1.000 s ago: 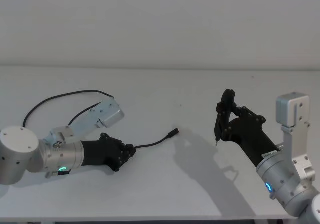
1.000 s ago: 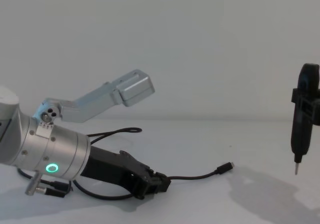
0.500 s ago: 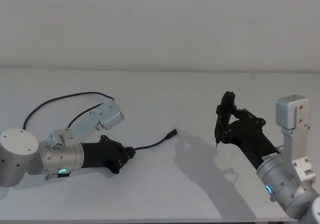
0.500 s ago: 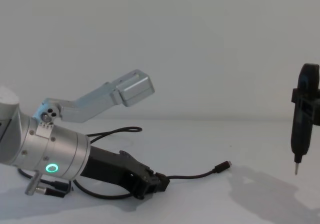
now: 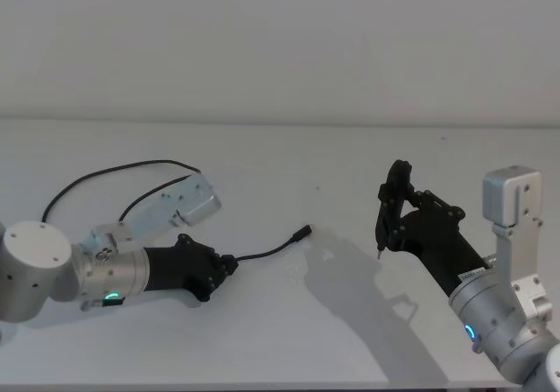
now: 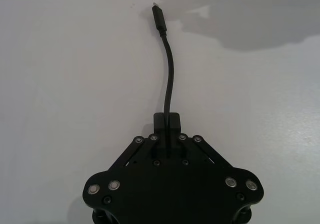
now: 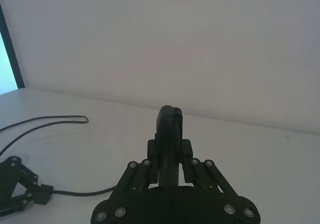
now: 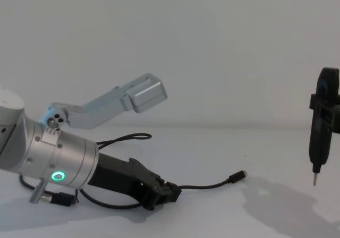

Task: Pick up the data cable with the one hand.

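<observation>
Left: black two-fingered left gripper (image 6: 166, 120) pinched tight on long thin black data cable (image 6: 169, 79) | Cable: one end just ahead of left gripper, rest looped behind it | Right: black right gripper (image 5: 395, 221), well apart from left gripper, grips thin upright black tool (image 8: 317, 137) | Tip: it should lift slowly, straight up, pinch kept tight.

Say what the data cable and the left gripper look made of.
The data cable: a matte black jacket, probably rubber or soft plastic, bending in smooth curves; its plug tip glints like metal. The left gripper, shut on it: matte black rigid links with shiny rivets, metal or hard plastic; its wrist, brushed silver metal. The right gripper holds a black tool.
</observation>
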You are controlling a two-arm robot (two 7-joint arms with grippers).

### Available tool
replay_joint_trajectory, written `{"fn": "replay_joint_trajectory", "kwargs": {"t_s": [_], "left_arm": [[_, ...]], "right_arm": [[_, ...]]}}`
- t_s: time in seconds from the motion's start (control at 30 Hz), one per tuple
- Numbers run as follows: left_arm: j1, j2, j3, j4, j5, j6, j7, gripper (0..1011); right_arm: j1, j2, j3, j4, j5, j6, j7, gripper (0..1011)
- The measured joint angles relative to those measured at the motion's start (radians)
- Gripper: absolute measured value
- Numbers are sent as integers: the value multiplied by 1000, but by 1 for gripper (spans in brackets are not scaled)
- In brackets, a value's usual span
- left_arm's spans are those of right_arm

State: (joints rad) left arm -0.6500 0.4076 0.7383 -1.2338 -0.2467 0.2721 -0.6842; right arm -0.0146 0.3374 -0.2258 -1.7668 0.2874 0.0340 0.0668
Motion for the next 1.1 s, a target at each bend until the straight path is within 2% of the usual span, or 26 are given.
{"fn": "replay_joint_trajectory", "kwargs": {"t_s": [0.13, 0.33, 0.4, 0.63, 0.9, 1.1], "left_arm": [[-25, -11, 17, 24, 26, -20, -5, 50], [-82, -47, 51, 89, 76, -83, -23, 51], [-110, -66, 67, 121, 101, -121, -33, 50], [-168, -98, 95, 174, 144, -209, -60, 51], [-199, -104, 102, 187, 164, -289, -88, 50], [-202, -87, 93, 165, 165, -324, -101, 51]], "right_arm": [[0, 0, 0, 0, 0, 0, 0, 274], [0, 0, 0, 0, 0, 0, 0, 275], [0, 0, 1, 0, 0, 0, 0, 274], [-3, -5, 8, -7, 6, -9, 9, 274], [-11, -13, 22, -31, 18, -30, 18, 274], [-19, -20, 33, -61, 18, -47, 18, 275]]}}
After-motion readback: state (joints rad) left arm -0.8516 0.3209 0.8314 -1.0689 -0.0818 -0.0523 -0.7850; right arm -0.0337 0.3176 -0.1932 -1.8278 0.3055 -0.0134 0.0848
